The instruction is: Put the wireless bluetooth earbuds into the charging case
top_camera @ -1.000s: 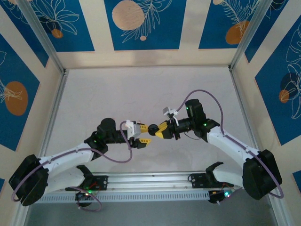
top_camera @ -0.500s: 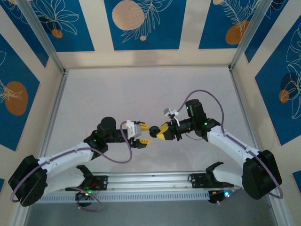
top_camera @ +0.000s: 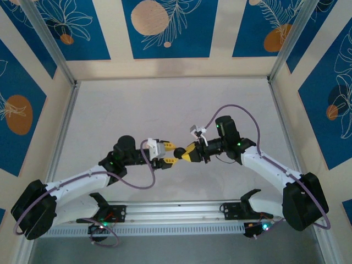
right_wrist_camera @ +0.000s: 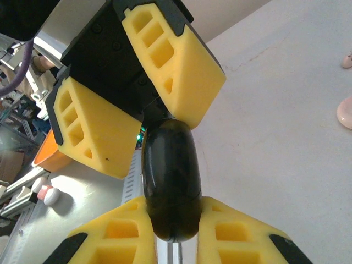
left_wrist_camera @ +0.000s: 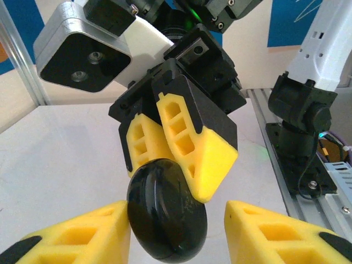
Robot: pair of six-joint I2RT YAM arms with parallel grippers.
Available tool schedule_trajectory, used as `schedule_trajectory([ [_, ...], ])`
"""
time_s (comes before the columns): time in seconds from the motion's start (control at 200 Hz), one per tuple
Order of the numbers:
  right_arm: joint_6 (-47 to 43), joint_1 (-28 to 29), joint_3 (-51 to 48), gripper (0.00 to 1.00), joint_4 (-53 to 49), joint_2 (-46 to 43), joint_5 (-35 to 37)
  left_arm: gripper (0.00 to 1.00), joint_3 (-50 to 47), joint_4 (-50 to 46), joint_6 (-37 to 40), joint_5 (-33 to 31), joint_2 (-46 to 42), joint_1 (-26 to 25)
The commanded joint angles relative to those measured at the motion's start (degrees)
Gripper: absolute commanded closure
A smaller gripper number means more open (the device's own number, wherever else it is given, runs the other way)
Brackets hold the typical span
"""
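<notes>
While seen from above, reach inward from the near edge of the pale table (top_camera: 165,104), one from each side, and meet over its near half. With the left arm (top_camera: 77,184): elbow bent, forearm running toward the table's middle. With the right arm (top_camera: 267,165): same bend, mirrored, wrist pointing back at the other. Tip against tip at the grippers. Clamped with the right gripper (right_wrist_camera: 173,206) on one end of the black charging case (right_wrist_camera: 170,165), both fingers pressed to its sides. Spread apart with the left gripper (left_wrist_camera: 176,212), astride the other end; touching the case with one finger (left_wrist_camera: 82,234), with a gap at the other. Beyond, on the table, a pale pink bit (right_wrist_camera: 346,113) cut by the frame; cannot tell if an earbud.
</notes>
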Motion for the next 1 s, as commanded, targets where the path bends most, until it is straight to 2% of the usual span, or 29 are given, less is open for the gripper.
schedule_trajectory([
  [0.0, 3.39, -1.07, 0.64, 0.92, 4.51, 0.43, 4.16, 0.55, 1.3, 2.34, -0.13, 5.03, -0.06, -1.25],
  [0.16, 2.63, -2.03, 0.54, 0.92, 1.37, 0.07, 3.85, 0.49, 0.07, 1.38, 0.79, -0.13, -1.84, -1.26],
  [0.305, 3.86, -5.0, 1.3, 0.92, -4.63, 1.24, 6.66, 0.46, -0.88, -2.18, 0.97, -8.02, -3.91, -1.24],
  [0.49, 7.15, -9.01, 5.38, 0.92, -13.35, 7.99, 8.71, 0.4, -1.21, -7.32, -3.58, -25.44, -5.55, -1.15],
  [0.595, 8.82, -9.97, 7.71, 0.91, -16.76, 12.18, 12.02, 0.39, -0.45, -10.67, -6.01, -31.86, -4.97, -1.14],
  [0.775, 10.32, -12.28, 11.96, 0.91, -21.75, 20.63, 16.72, 0.36, 1.89, -15.71, -11.02, -38.94, -2.6, -0.86],
  [0.995, 9.57, -14.13, 16.35, 0.89, -25.73, 29.17, 20.37, 0.36, 5.49, -22.24, -16.88, -41.95, 0.68, -0.05],
])
